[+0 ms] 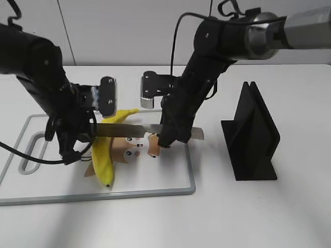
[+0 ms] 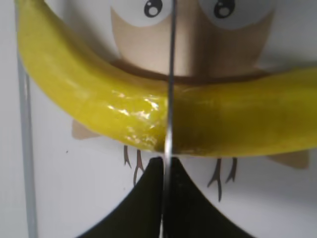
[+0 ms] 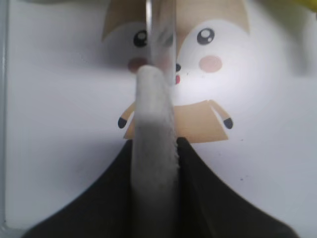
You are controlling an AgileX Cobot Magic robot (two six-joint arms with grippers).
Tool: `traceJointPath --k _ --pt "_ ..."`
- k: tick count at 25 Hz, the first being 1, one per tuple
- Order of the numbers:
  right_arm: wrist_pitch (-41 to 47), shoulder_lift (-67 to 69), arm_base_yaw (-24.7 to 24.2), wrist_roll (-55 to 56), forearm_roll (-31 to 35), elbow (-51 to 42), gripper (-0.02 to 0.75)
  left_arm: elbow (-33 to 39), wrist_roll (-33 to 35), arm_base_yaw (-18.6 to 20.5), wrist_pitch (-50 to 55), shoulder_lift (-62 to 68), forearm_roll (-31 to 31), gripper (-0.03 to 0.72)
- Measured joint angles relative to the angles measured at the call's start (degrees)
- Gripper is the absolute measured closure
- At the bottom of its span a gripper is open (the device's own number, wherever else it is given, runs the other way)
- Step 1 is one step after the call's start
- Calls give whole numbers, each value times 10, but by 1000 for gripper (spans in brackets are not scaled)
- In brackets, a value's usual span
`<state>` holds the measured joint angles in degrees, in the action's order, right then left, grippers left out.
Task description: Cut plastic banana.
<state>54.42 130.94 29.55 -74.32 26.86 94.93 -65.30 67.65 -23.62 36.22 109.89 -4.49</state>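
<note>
Left wrist view: plastic banana (image 2: 208, 121) directly beyond left gripper (image 2: 166, 198), under knife blade (image 2: 170, 99).

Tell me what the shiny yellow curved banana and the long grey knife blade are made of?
The banana looks like glossy plastic: bright glare spots on smooth skin. The knife blade looks like brushed metal, thin and grey with a dull sheen, though hard to be sure.
</note>
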Motion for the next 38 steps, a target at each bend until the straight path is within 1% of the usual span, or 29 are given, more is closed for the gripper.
traceJointPath --k 3,10,20,22,23,25,28,29,30,32,34,38 --pt "14 13 -1 3 -1 4 547 -6 2 0 -4 28 -3 706" --pt "18 13 -1 13 -1 6 547 -6 3 2 -3 28 -7 706" --pt "23 -38 1 15 -8 6 554 6 2 2 20 -24 -15 706" --pt "24 -49 1 15 -9 8 554 6 2 2 21 -42 -14 687" --pt "25 -54 1 17 -10 8 555 6 2 2 21 -50 -14 664" --pt "25 -63 1 22 -12 9 557 6 2 2 22 -68 -14 592" --pt "24 -80 0 32 -20 9 560 6 0 2 28 -95 -17 385" --pt "25 -85 0 34 -22 9 560 6 -1 2 30 -106 -19 279" --pt "27 -91 -1 35 -24 9 560 6 -4 2 30 -116 -20 220" --pt "28 -101 -1 46 -26 9 560 6 -14 2 33 -142 -21 78" --pt "29 -111 -1 70 -26 10 560 6 -31 2 44 -171 -22 41" --pt "30 -139 -1 132 -38 10 561 6 -75 2 76 -223 -17 50"
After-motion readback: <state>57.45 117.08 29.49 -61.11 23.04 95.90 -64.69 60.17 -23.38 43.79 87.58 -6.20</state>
